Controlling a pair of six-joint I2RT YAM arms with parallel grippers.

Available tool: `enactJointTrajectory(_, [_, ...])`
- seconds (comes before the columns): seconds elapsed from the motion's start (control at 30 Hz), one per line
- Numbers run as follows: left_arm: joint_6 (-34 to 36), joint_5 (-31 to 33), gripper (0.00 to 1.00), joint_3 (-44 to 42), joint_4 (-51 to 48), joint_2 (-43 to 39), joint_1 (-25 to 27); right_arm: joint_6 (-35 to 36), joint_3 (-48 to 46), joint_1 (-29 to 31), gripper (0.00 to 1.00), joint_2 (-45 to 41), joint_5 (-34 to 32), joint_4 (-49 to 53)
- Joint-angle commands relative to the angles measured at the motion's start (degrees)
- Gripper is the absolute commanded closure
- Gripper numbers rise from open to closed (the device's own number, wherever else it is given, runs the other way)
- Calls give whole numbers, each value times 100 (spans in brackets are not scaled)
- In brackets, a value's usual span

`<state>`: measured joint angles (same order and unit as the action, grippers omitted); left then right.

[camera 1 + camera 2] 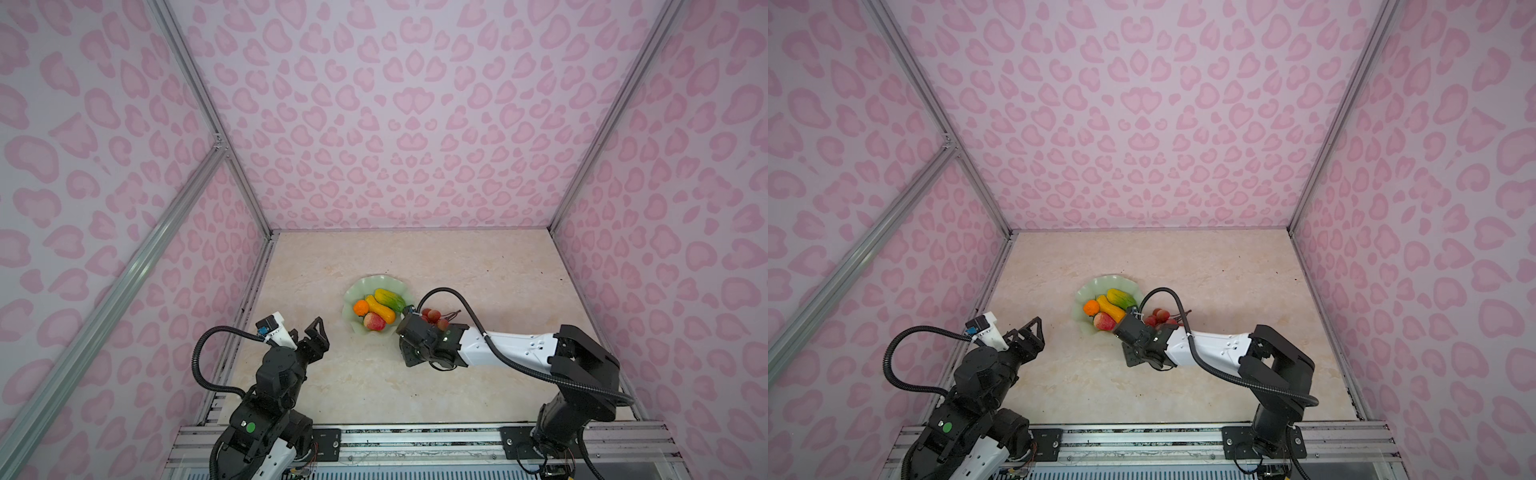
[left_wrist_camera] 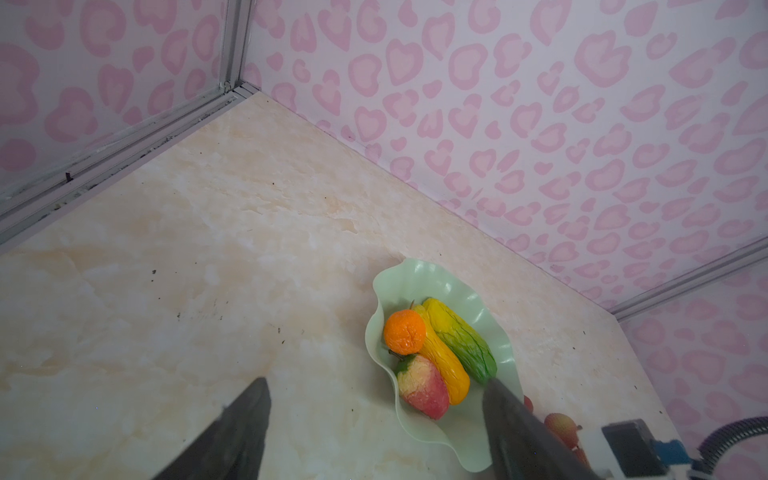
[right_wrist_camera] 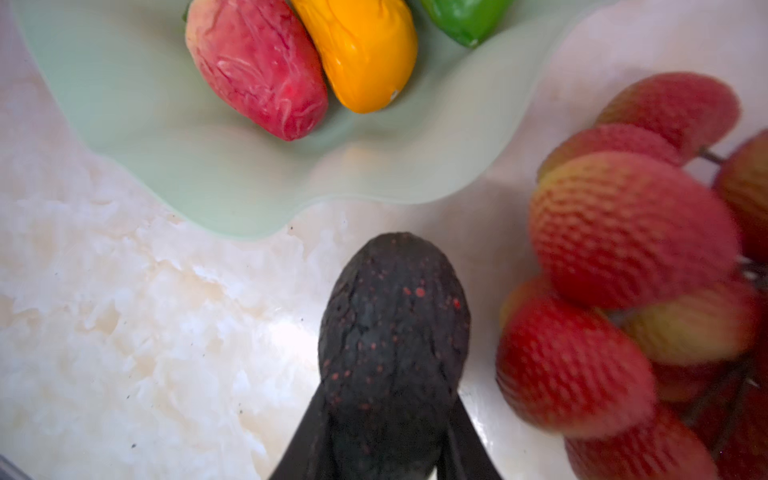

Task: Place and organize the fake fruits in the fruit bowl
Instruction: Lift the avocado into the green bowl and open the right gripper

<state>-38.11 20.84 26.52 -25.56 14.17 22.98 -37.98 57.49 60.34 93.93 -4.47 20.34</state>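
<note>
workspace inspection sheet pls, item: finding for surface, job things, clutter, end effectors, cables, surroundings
surface: pale marble-look tabletop, small dark specks.
job's things: fruit bowl holds small orange, orange-yellow gourd, yellow-green oblong, red-and-yellow peach; berry cluster on the table beside the bowl; avocado outside the bowl, near its rim.
clutter: nothing seen.
end effectors: left end effector open, empty, away from the bowl; right end effector shut on avocado.
cables: black corrugated hose loops over the right arm, another along the left arm.
surroundings: pink heart-print walls, aluminium frame.
</note>
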Motion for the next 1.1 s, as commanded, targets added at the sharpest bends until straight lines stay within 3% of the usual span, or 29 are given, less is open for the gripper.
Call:
enactJointTrajectory(0.0, [-56, 56, 19, -12, 169, 67, -4, -80, -260, 78, 81, -455, -99, 61])
enactJointTrajectory(0.13, [-73, 43, 19, 2, 234, 159, 0, 96, -241, 84, 81, -961, -278, 124])
enactJointTrajectory(0.23, [-108, 27, 19, -7, 262, 191, 3, 345, 118, 59, 81, -872, -511, 8])
enactJointTrajectory(0.53, [-39, -4, 19, 149, -69, 40, -2, 1045, 1781, -529, 80, 785, -256, -320])
enactJointTrajectory(0.77, [-12, 15, 19, 195, -195, -121, 1, 1158, 2613, -786, 77, 1889, -98, -182])
enactJointTrajectory(0.87, [18, 0, 19, 242, -204, -88, -2, 1088, 2642, -791, 70, 2039, -84, -214])
enactJointTrajectory(1.07, [152, -101, 19, 390, -70, 123, 0, 1029, 2430, -804, 42, 1755, -127, -338])
